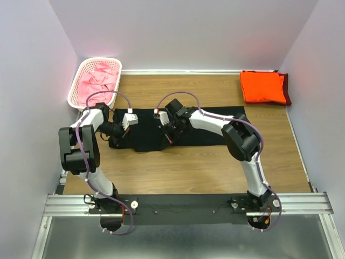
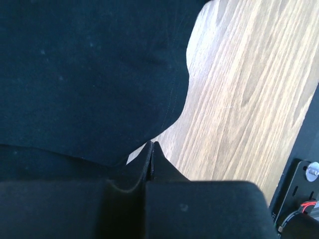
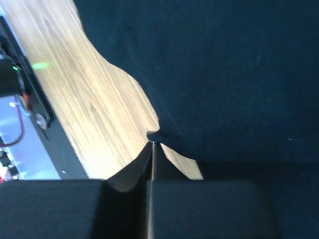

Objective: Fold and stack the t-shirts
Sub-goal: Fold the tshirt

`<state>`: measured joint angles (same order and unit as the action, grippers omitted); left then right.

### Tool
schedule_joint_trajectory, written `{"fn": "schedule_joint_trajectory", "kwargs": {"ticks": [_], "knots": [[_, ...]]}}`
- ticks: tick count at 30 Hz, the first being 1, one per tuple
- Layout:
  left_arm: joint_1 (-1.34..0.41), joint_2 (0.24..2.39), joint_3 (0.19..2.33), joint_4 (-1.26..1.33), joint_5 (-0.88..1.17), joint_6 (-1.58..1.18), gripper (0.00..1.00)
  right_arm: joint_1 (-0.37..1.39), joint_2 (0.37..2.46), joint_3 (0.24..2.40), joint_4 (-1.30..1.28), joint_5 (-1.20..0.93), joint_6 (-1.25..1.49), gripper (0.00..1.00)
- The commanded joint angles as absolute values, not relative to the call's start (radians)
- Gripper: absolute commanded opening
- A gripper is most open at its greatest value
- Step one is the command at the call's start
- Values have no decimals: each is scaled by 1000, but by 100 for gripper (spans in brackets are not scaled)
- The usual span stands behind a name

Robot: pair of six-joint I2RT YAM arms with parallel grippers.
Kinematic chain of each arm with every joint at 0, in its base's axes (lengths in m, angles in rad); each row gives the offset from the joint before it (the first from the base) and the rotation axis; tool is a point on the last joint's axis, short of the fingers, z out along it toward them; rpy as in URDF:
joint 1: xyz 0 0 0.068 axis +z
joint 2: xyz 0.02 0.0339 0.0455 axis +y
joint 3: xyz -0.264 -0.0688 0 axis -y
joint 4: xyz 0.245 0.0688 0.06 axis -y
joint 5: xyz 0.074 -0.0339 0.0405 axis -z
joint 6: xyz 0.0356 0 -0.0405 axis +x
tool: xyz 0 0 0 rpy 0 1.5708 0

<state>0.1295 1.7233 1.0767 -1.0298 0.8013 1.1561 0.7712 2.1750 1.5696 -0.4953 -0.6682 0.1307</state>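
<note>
Seemingly free table (image 1: 188, 167) nearside; basket (image 1: 77, 86) far-left corner.

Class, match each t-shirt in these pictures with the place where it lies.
Column one:
1. black t-shirt
2. orange t-shirt
3. pink t-shirts
4. maroon t-shirt

Column two:
A. in the white basket, far left
B. spread out in the middle
C. under another shirt, only its edge showing
D. folded on top, far right corner

Pairs: 1-B, 2-D, 3-A, 4-C
</note>
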Motion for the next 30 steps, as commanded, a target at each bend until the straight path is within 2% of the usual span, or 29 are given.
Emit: {"fn": "schedule_joint_trajectory", "kwargs": {"ticks": [1, 8, 9, 10, 12, 13, 14, 15, 16, 17, 21, 23, 28, 30], "knots": [[126, 1724, 1140, -1083, 876, 1183, 0, 773, 2109, 1624, -483, -661, 130, 1], [124, 1758, 1255, -1115, 907, 1174, 0, 719, 2112, 1684, -480, -673, 138, 1], [124, 1752, 1258, -1117, 904, 1181, 5, 710, 2115, 1696, -480, -679, 138, 0], [124, 1723, 1244, -1114, 894, 1215, 26, 707, 2124, 1703, -480, -684, 140, 0], [123, 1684, 1198, -1095, 853, 1238, 39, 703, 2125, 1695, -482, -710, 146, 1], [118, 1649, 1183, -1092, 835, 1258, 49, 703, 2117, 1681, -482, -721, 150, 6], [118, 1632, 1164, -1089, 818, 1273, 53, 703, 2117, 1663, -482, -735, 159, 6], [111, 1614, 1122, -1074, 780, 1282, 55, 704, 2102, 1642, -479, -753, 185, 26], [103, 1597, 1099, -1060, 763, 1287, 58, 704, 2095, 1593, -477, -761, 195, 34], [94, 1553, 1073, -1045, 744, 1296, 59, 707, 2085, 1573, -476, -764, 202, 39], [17, 1430, 934, -921, 663, 1275, 59, 715, 2060, 1496, -448, -747, 235, 42], [-41, 1350, 862, -806, 654, 1237, 59, 716, 2071, 1482, -440, -744, 259, 38], [-78, 1189, 726, -585, 660, 1216, 62, 722, 2103, 1473, -397, -716, 340, 38], [-89, 1089, 672, -534, 644, 1261, 66, 724, 2115, 1471, -393, -706, 354, 38]]}}
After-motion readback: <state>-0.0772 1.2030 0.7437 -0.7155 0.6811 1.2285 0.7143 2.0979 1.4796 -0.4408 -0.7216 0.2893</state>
